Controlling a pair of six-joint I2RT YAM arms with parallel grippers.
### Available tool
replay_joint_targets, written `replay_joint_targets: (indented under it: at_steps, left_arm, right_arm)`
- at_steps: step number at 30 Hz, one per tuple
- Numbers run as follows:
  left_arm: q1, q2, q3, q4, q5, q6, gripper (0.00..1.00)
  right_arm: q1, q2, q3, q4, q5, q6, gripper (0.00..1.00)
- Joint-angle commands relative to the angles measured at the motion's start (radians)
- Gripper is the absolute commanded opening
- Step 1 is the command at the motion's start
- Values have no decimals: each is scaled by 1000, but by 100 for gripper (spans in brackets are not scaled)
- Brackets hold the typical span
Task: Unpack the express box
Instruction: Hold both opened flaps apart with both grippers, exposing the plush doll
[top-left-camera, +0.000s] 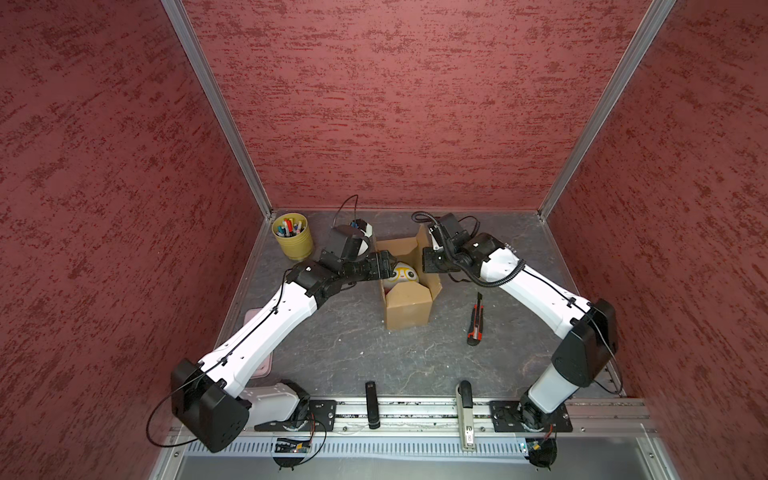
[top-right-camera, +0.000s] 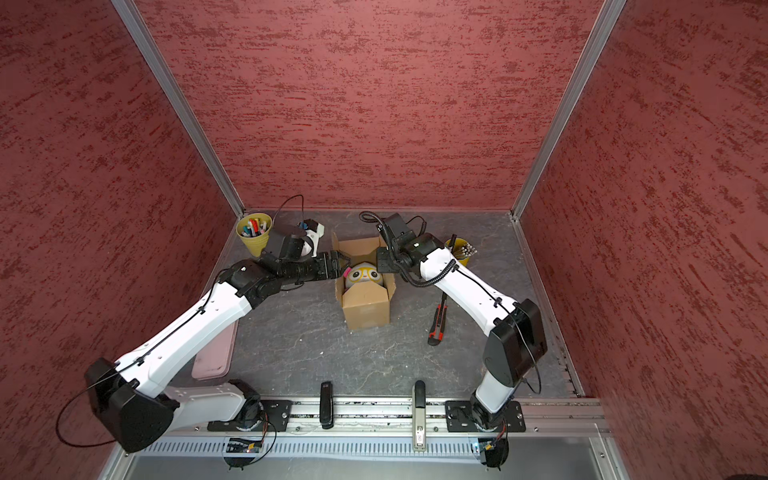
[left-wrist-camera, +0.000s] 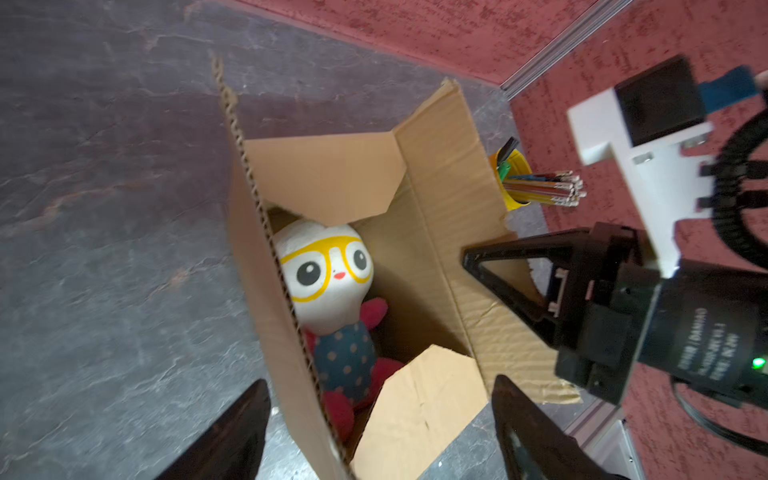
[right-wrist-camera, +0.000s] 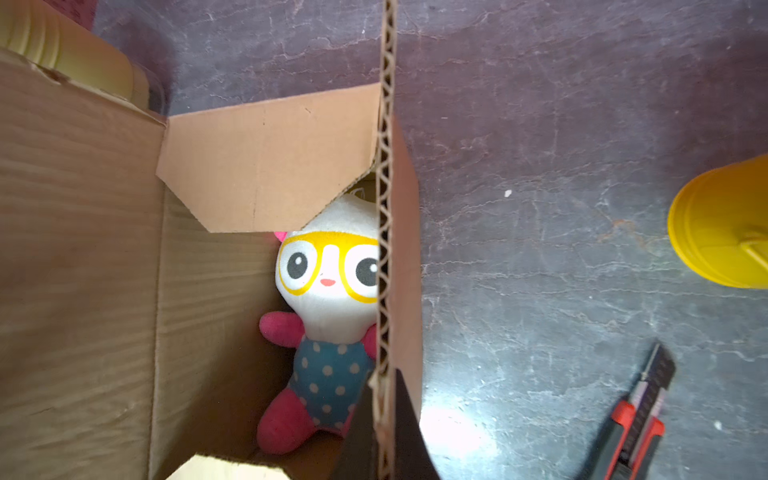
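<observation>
Express box (top-left-camera: 409, 309) sits mid-table, flaps raised, with a plush doll (top-left-camera: 402, 275) lying inside. The right gripper (left-wrist-camera: 468, 258) is pinched tight on its right flap. The left gripper (top-right-camera: 344, 262) gapes wide astride the left flap, holding nothing.

We see a robotics lab cell: 3 red textured wall panels (top-left-camera: 395, 104), joined by aluminium profiles (top-left-camera: 217, 108), enclose a grey stone-look tabletop (top-left-camera: 353, 353), and along its near edge the left arm (top-left-camera: 257, 332) and the right arm (top-left-camera: 536, 286) are bolted to 1 metal rail (top-left-camera: 415, 409).
</observation>
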Motion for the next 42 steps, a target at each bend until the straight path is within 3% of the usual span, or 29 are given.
replay_joint_targets:
  at_steps: [1, 10, 16, 28, 42]
  left_arm:
    - [-13, -32, -31, -66, -63, 6, 82]
    - [-52, -58, 21, -164, -154, 2, 80]
    - [-41, -37, -36, -139, -169, 0, 78]
    - [16, -37, -118, -98, -184, -21, 75]
    - [60, -60, -200, -51, -164, -38, 73]
  right_arm:
    - [13, -28, -26, 44, 30, 43, 4]
    - [21, -52, -31, 43, 46, 44, 4]
    - [22, -73, -62, 56, 49, 49, 5]
    - [21, -137, -53, -2, 103, 46, 33]
    - [-19, -103, -103, -23, 119, 30, 32]
